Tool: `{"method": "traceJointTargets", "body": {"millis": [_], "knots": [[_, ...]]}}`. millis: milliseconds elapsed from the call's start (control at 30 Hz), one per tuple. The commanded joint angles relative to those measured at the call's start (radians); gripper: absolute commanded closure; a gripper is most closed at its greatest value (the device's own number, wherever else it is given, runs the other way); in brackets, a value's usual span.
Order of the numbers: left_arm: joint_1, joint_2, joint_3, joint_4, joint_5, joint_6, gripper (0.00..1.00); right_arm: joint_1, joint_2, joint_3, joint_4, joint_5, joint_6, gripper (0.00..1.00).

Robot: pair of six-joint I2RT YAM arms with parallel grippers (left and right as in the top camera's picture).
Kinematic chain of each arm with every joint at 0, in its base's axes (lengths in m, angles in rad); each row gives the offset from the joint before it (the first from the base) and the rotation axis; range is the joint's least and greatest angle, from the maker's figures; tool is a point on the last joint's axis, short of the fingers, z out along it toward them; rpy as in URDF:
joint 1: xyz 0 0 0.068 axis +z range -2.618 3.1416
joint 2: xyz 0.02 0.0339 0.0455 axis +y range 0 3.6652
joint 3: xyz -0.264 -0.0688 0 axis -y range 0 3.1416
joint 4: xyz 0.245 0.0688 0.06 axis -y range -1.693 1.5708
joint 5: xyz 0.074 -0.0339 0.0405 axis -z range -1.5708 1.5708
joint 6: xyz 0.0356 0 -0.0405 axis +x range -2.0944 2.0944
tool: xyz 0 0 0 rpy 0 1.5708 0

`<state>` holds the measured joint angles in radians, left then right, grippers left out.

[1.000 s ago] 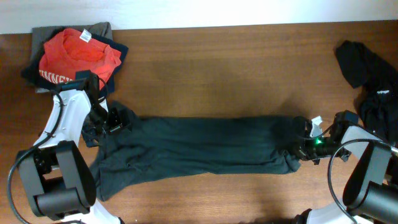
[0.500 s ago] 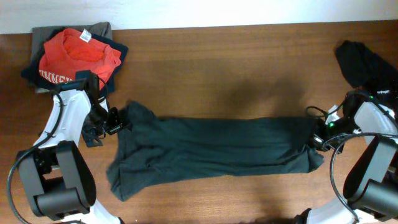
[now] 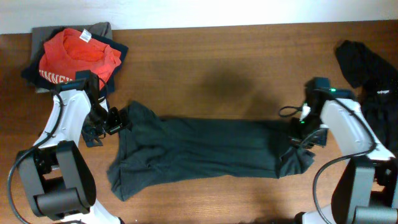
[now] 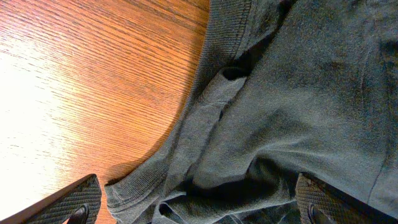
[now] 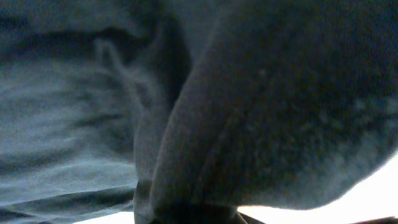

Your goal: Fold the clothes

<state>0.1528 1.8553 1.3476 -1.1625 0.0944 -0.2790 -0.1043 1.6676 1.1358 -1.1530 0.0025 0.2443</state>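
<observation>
Shirt status: the dark T-shirt [image 3: 205,152] lies in a long band across the table [image 3: 211,74], shorter than a second ago.

No change: the left claw [image 3: 114,121] is still open. Its jaws stand wide. In its wrist view a ribbed edge of the shirt lies loose on the wood ahead of and between the fingers [image 4: 78,199], nothing pinched. The claw hasn't moved off. The shirt's crumpled end sits just inboard of it, touching or nearly so.

Change: the right claw [image 3: 303,135] is clamped tight on the shirt's other end. Its wrist view is all fabric, with a thick roll running down into the jaws. Over the last second it dragged that end outward, pulling the whole shirt away from the left claw. Then it swung back inward and toward the far edge. Fabric under and just nearside of that claw is now bunched, a lump of slack instead of a flat stretch.

Read: the stretch-out looks finished, and this looks like the start of carrying the held end over the body for a first fold. The risk is that the bunch gets folded in with it.

Red top on the stack [image 3: 78,56] behind the left claw and the black pile [image 3: 367,74] outboard of the right claw are both untouched.
</observation>
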Motion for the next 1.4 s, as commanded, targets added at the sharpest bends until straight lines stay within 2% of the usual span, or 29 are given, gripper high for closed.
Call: {"method": "traceJointTargets", "body": {"millis": [0, 533, 600, 633, 933, 1100, 1367], "knots": [[-0.002, -0.021, 0.003, 0.002, 0.007, 0.011, 0.01, 0.089, -0.017, -0.024, -0.004, 0.117, 0.092, 0.96], [-0.002, -0.021, -0.012, 0.010, 0.007, 0.011, 0.01, 0.362, -0.017, -0.111, 0.032, 0.141, 0.112, 0.90], [-0.002, -0.021, -0.012, 0.010, 0.007, 0.011, 0.01, 0.382, -0.017, -0.115, 0.034, 0.140, 0.112, 0.70], [-0.002, -0.021, -0.012, 0.010, 0.007, 0.011, 0.01, 0.393, -0.017, -0.115, 0.034, 0.140, 0.112, 0.63], [-0.002, -0.021, -0.012, 0.010, 0.007, 0.011, 0.01, 0.447, -0.018, -0.109, 0.045, 0.103, 0.117, 0.62], [-0.002, -0.021, -0.012, 0.010, 0.007, 0.011, 0.01, 0.444, -0.024, -0.039, 0.004, 0.074, 0.115, 0.62], [-0.002, -0.021, -0.012, 0.014, 0.007, 0.011, 0.01, 0.444, -0.045, 0.076, -0.065, -0.077, 0.022, 0.59]]}}
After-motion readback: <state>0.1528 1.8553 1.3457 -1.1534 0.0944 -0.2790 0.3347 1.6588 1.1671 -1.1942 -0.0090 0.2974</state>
